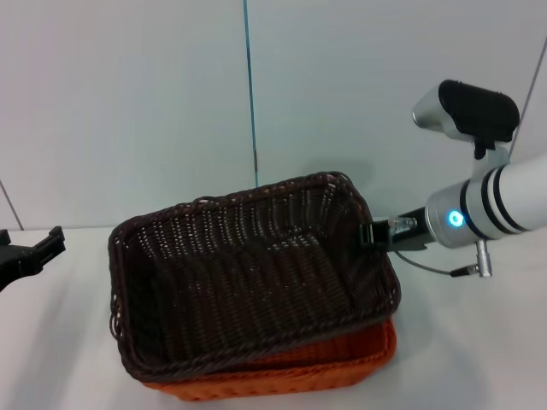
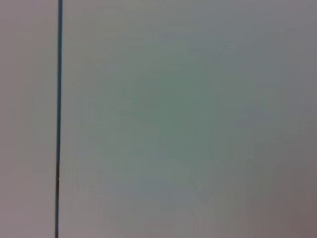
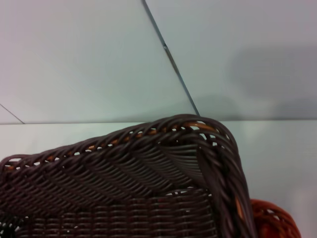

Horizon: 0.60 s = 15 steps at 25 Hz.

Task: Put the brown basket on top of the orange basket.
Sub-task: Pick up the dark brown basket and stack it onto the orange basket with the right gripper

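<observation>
The brown basket (image 1: 248, 273) sits in the orange basket (image 1: 342, 363) near the tabletop's (image 1: 77, 342) front edge, tilted, its right side riding higher because the right gripper (image 1: 369, 234) has its fingers clamped on that side's rim. That hold looks meant to steer the basket level. The left gripper (image 1: 34, 254) is parked at the left edge; its fingers are wide apart.

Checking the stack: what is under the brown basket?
The orange basket lies under the brown basket; only its near and right sides show, the rest is covered.
</observation>
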Tool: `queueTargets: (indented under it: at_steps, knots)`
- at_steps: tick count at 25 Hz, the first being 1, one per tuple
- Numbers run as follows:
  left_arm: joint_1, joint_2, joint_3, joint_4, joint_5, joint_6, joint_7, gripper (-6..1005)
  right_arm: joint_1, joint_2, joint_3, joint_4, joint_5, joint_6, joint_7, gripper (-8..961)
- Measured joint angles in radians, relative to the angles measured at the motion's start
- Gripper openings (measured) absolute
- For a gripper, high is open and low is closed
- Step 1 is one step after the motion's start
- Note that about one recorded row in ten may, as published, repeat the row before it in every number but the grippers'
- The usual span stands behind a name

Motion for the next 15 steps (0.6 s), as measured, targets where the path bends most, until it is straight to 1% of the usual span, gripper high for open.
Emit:
queueTargets:
  at_steps: [5, 15]
  knots:
    - [0.0, 0.0, -0.004, 0.0, 0.0, 0.0, -0.001, 890, -0.028, -0.002, -0.017, 0.006, -0.005, -0.009, 0.019, 134]
    - [-0.007, 0.0, -0.007, 0.0, 0.0, 0.0, 0.0, 890, -0.041, -0.002, -0.052, 0.001, -0.009, -0.013, 0.02, 133]
